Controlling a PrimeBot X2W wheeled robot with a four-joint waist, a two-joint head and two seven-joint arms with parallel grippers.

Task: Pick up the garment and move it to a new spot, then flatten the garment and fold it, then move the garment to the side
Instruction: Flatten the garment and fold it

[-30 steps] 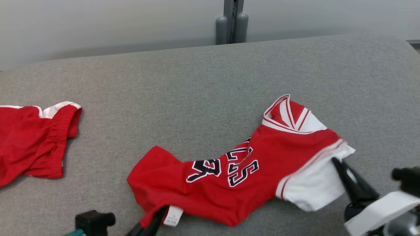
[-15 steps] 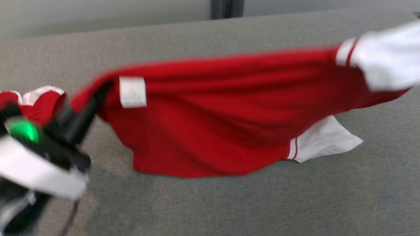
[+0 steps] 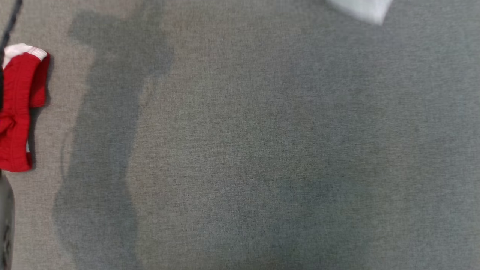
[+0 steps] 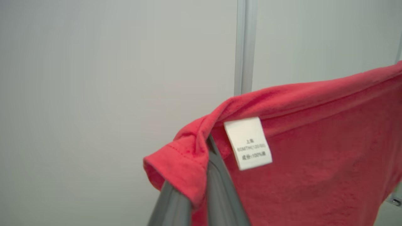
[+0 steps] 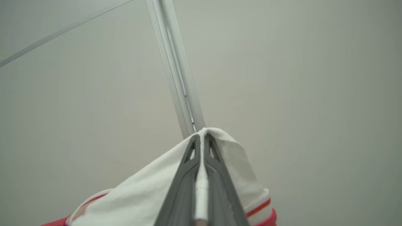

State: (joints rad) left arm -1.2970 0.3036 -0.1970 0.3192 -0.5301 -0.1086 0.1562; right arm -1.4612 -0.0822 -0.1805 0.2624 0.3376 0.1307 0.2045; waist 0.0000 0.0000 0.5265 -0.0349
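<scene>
Grey fabric-covered desk (image 3: 262, 150) spans the head view. It carries broad soft shadows, darkest down the left side. At its left edge lies a crumpled red cloth piece with a white band on top (image 3: 18, 112), cut off by the frame. A thin dark cable (image 3: 11, 18) runs across the top left corner above it. A blurred white scrap of fabric (image 3: 360, 9) sits at the top edge; cannot tell what it belongs to.

Left wrist view: backdrop is a pale grey wall panel (image 4: 94, 94) with a vertical metal strip (image 4: 245, 47). The left gripper (image 4: 209, 150) has its jaws together, clamped on a stitched hem corner of the red knit jersey with white sleeves (image 4: 314, 157). The corner folds over the left finger. The red cloth stretches from the grip to the right edge with its top edge pulled taut. A white rectangular care label with small grey print (image 4: 248, 142) hangs just beside the finger, tilted a little.

Right wrist view: same kind of pale wall, with a slanted metal strip (image 5: 176, 62). The right gripper (image 5: 202, 138) has its jaws pressed together on a fold of the jersey's white sleeve (image 5: 141, 194). A thin line of white cloth shows between the fingers. The sleeve drapes over both sides of the fingers, with red striping and a red cloth edge at the bottom.

The jersey hangs in the air, held at both ends, with wall behind it in both wrist views.
</scene>
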